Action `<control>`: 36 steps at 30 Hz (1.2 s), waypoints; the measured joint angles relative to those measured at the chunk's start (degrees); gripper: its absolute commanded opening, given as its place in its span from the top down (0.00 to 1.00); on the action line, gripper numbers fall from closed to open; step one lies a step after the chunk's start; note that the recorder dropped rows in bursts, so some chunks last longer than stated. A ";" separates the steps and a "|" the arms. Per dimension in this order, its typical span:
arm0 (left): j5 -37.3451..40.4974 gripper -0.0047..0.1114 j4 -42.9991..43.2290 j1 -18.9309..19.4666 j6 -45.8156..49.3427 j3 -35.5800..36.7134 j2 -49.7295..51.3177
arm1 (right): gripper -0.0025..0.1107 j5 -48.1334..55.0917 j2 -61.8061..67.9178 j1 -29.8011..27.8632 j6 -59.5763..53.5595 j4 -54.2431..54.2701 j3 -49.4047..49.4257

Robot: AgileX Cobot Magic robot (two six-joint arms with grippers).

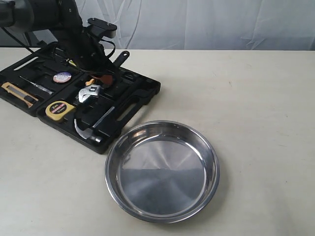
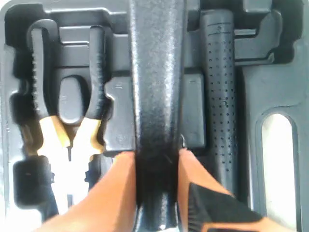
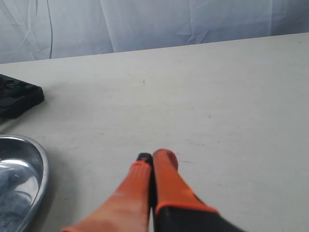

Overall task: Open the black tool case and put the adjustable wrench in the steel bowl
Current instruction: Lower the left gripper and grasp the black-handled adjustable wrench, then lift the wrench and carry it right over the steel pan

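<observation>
The black tool case (image 1: 143,91) lies open at the back left, with its moulded tray (image 2: 280,82) filling the left wrist view. The adjustable wrench (image 1: 90,93) shows its silver head in the exterior view and its black handle (image 2: 157,92) in the left wrist view. My left gripper (image 2: 157,155) is shut on that handle, one orange finger on each side, and sits over the case (image 1: 100,77). I cannot tell whether the wrench is clear of its recess. The empty steel bowl (image 1: 214,169) stands in front of the case. My right gripper (image 3: 153,160) is shut on nothing above bare table, beside the bowl's rim (image 3: 42,166).
Still in the case are a yellow tape measure (image 1: 59,109), a claw hammer (image 1: 87,131), a utility knife (image 1: 17,93) and orange-handled pliers (image 2: 67,135). The hammer's dotted handle (image 2: 221,96) lies next to the wrench. A white curtain backs the table. The case's corner (image 3: 19,96) shows in the right wrist view.
</observation>
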 measured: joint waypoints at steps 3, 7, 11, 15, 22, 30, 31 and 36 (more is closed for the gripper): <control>1.22 0.96 -0.05 0.00 0.00 0.00 -0.10 | 0.98 0.00 0.00 0.00 0.00 0.00 0.00; 3.88 0.96 -1.94 -0.13 0.11 0.00 -0.87 | 0.98 0.00 0.00 0.00 0.00 0.00 0.00; 7.22 0.96 -2.67 -2.82 1.23 0.00 -2.35 | 0.98 0.00 0.00 0.00 0.00 0.00 0.00; 8.69 0.96 -2.93 -8.68 1.48 0.00 -3.59 | 0.98 0.00 0.00 0.00 0.00 0.00 0.00; 8.81 0.96 -4.16 -15.27 1.48 1.88 -6.37 | 0.98 0.00 0.00 0.00 0.00 0.00 0.00; 8.54 0.96 -6.08 -17.09 1.48 10.94 -11.26 | 0.98 0.00 0.00 0.00 0.00 0.00 0.00; 8.42 0.96 -6.52 -17.51 1.48 12.44 -12.18 | 0.98 0.00 0.00 0.00 0.00 0.00 0.00; 6.23 0.96 -7.58 -20.51 1.48 17.21 -14.79 | 0.98 0.00 0.00 0.00 0.00 0.00 0.00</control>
